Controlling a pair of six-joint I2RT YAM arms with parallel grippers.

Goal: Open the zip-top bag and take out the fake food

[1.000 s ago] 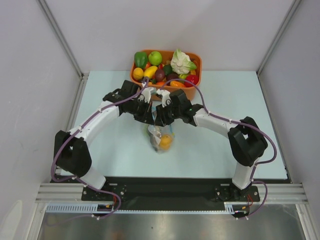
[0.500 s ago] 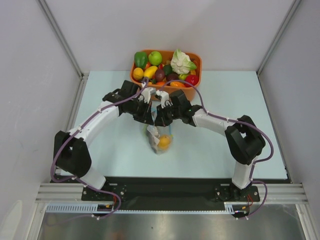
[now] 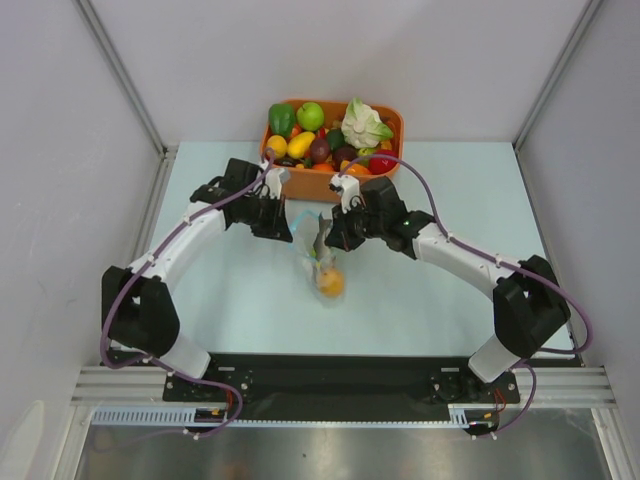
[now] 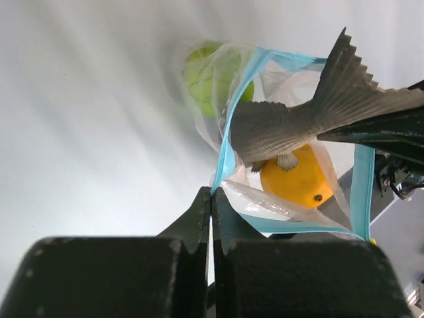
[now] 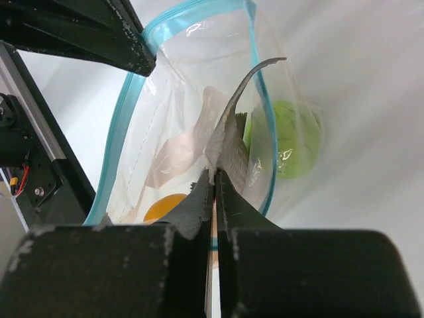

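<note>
Arms [image 3: 190, 232] drawn apart, zip-top bag [image 5: 175, 119] stretched open, right claw [image 5: 213, 180] pinching fish [image 5: 233, 147]

White arm links [image 3: 188, 238], black joints [image 3: 142, 315], purple cables [image 3: 106, 325].

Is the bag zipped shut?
No, the bag's blue zip edge gapes wide open, and the fish's tail pokes out through the gap.

Orange tub [image 3: 312, 183] at far table [image 3: 240, 290] edge, heaped with toy produce, cauliflower [image 3: 362, 125] at right
</note>
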